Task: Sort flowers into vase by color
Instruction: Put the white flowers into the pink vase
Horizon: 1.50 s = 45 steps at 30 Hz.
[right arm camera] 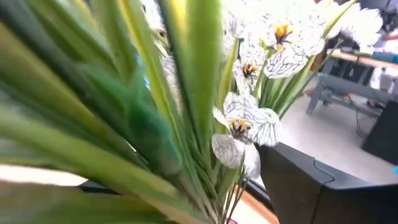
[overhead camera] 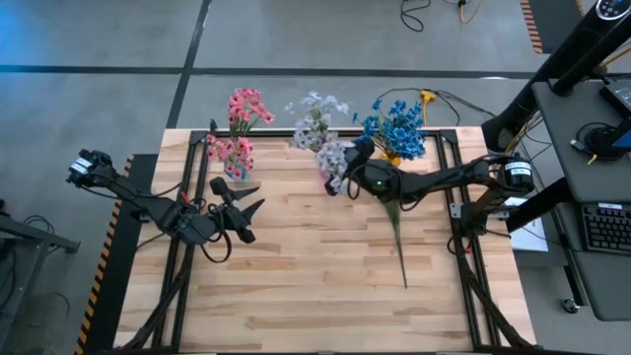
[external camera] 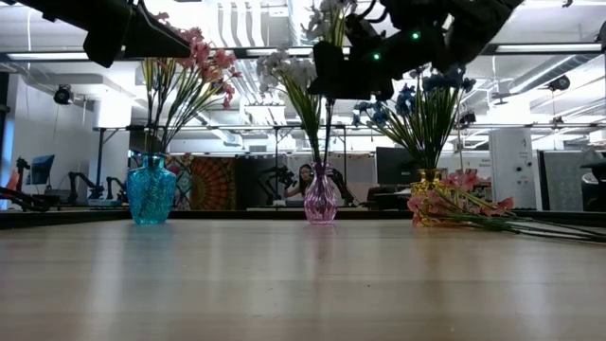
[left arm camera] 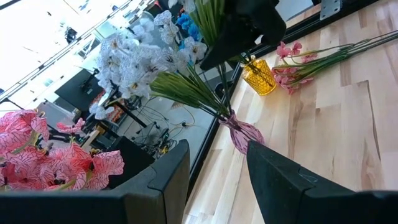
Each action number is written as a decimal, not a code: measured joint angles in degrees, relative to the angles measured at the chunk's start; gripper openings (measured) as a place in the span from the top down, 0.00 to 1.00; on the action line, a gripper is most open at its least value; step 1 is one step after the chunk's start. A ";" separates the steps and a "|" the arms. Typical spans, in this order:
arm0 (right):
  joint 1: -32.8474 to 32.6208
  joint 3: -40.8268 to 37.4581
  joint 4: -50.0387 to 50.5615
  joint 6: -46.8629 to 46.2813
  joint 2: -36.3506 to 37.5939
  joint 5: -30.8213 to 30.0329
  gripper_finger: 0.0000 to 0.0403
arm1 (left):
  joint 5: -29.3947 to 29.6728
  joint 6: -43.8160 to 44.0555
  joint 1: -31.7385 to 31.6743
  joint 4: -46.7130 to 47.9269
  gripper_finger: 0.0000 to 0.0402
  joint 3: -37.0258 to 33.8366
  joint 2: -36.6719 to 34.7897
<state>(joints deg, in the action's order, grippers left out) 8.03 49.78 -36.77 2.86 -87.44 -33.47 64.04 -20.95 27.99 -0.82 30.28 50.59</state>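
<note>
While your right gripper (overhead camera: 340, 170) hovers right over the purple vase (external camera: 320, 199) with the white flowers (overhead camera: 317, 110), the main risk is snagging: lifted away, its jaws could drag stems out or tip that narrow vase. I judge they are letting go, but you cannot tell from these views whether they stand clear of the greenery pressed against that wrist camera.

1 pink spray (external camera: 454, 206) lies on the surface just beside the yellow vase (left arm camera: 259, 76) holding the blue flowers (overhead camera: 396, 126), its stem (overhead camera: 399, 242) trailing toward you; it belongs in the blue vase (external camera: 151, 192) across the surface.

Your left gripper (overhead camera: 237, 209) waits near the pink flowers (overhead camera: 243, 106), jaws apart and empty. The blue bunch crowds any reach for the loose spray.
</note>
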 joint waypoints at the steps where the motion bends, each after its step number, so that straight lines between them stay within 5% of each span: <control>1: -0.01 0.82 2.04 -0.53 0.00 -0.55 0.43 | -0.01 0.02 0.00 0.00 0.64 0.00 0.00; 21: -0.02 10.27 25.79 -4.40 0.39 -1.25 0.29 | -0.01 0.02 0.00 0.04 0.64 0.00 0.00; 45: -0.46 15.74 42.60 -6.82 2.13 -1.09 0.29 | 0.01 0.04 0.00 0.04 0.64 0.00 0.00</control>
<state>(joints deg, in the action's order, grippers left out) 7.57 65.52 5.84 -3.96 -85.30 -34.56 64.05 -20.91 27.99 -0.78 30.28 50.59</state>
